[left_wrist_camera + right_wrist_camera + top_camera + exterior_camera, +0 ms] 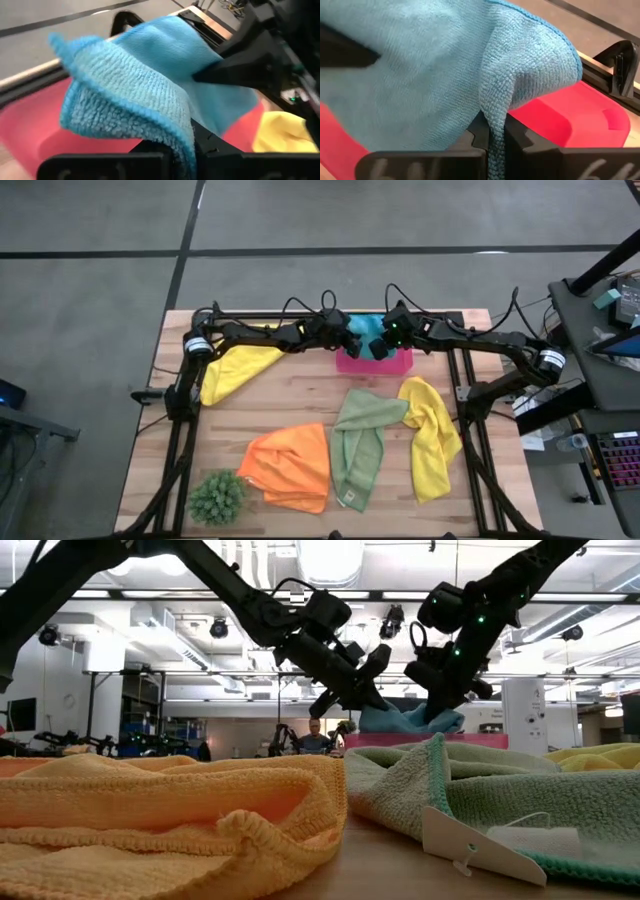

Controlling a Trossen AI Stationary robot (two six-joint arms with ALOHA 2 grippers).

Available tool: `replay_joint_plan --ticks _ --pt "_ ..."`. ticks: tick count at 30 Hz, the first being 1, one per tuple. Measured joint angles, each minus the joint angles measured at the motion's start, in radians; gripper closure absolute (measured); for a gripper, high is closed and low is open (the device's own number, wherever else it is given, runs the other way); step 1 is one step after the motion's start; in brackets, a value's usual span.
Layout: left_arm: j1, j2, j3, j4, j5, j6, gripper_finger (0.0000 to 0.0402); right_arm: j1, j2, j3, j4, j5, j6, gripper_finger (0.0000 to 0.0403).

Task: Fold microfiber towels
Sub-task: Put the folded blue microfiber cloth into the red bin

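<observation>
We see both arms meeting over the pink tray (398, 364) at the far edge of the desk (300, 395), and between them they hold the blue towel (364, 330) just above it. The left end effector (192, 150) is clamped on one edge of that towel, whose folded corner drapes over its fingers; the right end effector (494, 142) is clamped on another edge, with cloth hanging down between its fingers. In the low view the blue towel (405, 721) bunches right over the tray's rim, pinched from both sides. One yellow towel (238, 368) lies crumpled under the left arm, near the desk's far left. The orange towel (288, 465), the green towel (360, 445) and the second yellow towel (430, 435) lie side by side across the near half, the green one touching the yellow. A plant ball (217, 496) sits at the near left corner.
</observation>
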Motion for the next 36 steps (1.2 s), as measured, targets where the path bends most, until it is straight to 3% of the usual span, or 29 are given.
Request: replay_joint_plan --ticks 18,29,36 --pt "-0.020 0.000 -0.003 -0.067 -0.057 -0.044 0.0396 0.000 0.000 -0.001 -0.058 0.007 0.011 0.0390" --pt "-0.020 -0.001 -0.003 -0.057 -0.057 -0.070 0.0300 0.000 0.002 -0.001 -0.062 0.009 0.026 0.0390" --pt "-0.017 -0.001 -0.003 -0.142 -0.057 -0.069 0.0246 0.000 0.013 -0.013 -0.066 0.009 0.054 0.0390"
